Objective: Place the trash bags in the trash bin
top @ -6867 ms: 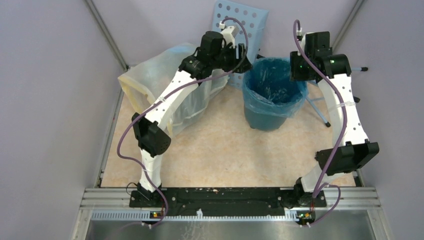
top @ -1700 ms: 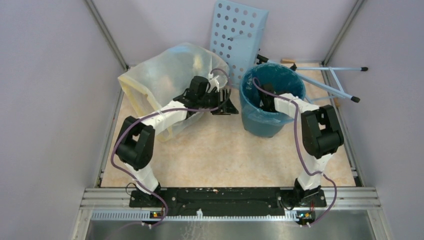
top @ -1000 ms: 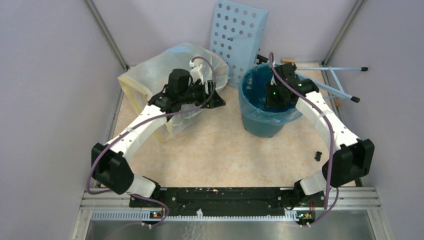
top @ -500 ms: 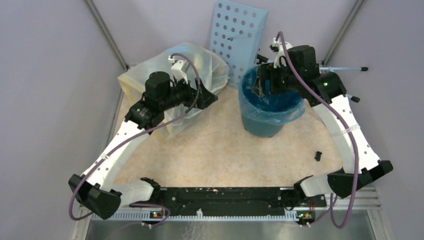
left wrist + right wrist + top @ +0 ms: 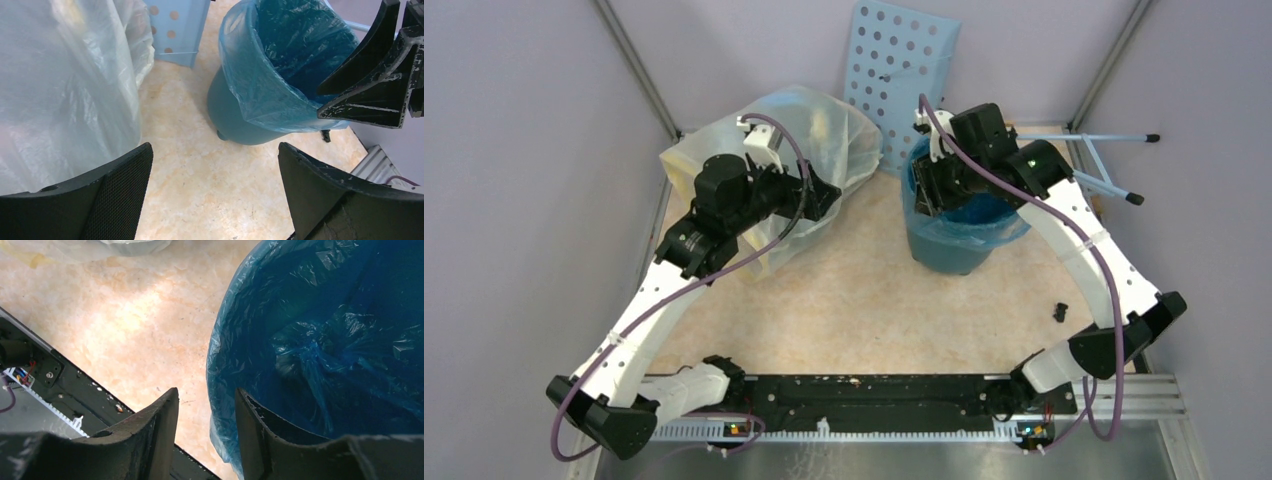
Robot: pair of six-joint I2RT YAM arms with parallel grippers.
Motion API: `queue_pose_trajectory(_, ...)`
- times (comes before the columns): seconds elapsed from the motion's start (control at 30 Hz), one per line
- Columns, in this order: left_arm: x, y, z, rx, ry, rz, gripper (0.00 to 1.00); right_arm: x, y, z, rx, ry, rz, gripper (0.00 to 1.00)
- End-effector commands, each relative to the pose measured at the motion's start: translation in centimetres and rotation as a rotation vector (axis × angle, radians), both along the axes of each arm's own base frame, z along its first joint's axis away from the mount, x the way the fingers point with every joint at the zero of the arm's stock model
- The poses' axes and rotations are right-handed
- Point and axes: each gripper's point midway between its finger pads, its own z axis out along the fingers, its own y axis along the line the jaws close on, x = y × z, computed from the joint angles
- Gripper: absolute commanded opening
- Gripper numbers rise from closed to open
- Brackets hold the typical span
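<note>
The dark-teal trash bin point(image 5: 949, 250) stands at the back right of the floor. The light-blue trash bag point(image 5: 1009, 225) lines it, with its edge folded out over the rim. The left wrist view shows the bin point(image 5: 230, 115) and the bag point(image 5: 260, 75) from the side. My right gripper point(image 5: 929, 188) is open at the bin's left rim. In its own view point(image 5: 207, 390) one finger is outside the bag point(image 5: 325, 340) and the other is over its inside. My left gripper point(image 5: 829, 195) is wide open and empty point(image 5: 214, 148), left of the bin and above the floor.
A large whitish translucent bag point(image 5: 754, 150) stands at the back left, right behind my left gripper. A pale-blue perforated panel point(image 5: 904, 60) leans on the back wall. A thin-legged pale-blue frame point(image 5: 1104, 160) lies behind the bin. A small black part point(image 5: 1059, 312) lies on the floor at the right.
My left arm has pulled back to the left, away from the bin. My right gripper rose out of the bin, then came down to its left rim.
</note>
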Motion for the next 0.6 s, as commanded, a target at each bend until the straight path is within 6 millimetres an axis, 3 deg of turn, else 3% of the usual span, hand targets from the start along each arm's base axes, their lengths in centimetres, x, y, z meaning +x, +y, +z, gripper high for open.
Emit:
queue_pose_trajectory(0.0, -0.1, 1.4, 1.0, 0.023, -0.06, 0.05, 0.99, 0.1, 0.5, -0.3, -0.025, -0.013, 0.05, 0.44)
queue_pose_trajectory(0.17, -0.4, 1.8, 1.1, 0.026, -0.075, 0.057, 0.99, 0.4, 0.5, -1.8, -0.056, 0.01, 0.052, 0.44)
queue_pose_trajectory(0.23, -0.6, 2.1, 1.1, 0.028, -0.078, 0.065, 0.99, 0.9, 0.2, -2.3, -0.076, 0.0, 0.036, 0.37)
queue_pose_trajectory(0.37, -0.7, 2.4, 0.8, 0.032, -0.077, 0.075, 0.99, 2.0, 0.1, -2.8, -0.12, -0.028, 0.043, 0.1)
queue_pose_trajectory(0.43, -0.9, 2.4, 0.8, 0.029, -0.076, 0.075, 0.99, 2.8, -0.2, -3.0, -0.15, -0.049, 0.038, 0.01)
queue_pose_trajectory(0.57, -1.0, 2.5, 0.9, 0.03, -0.078, 0.079, 0.99, 4.9, -1.1, -2.5, -0.208, -0.116, -0.021, 0.0)
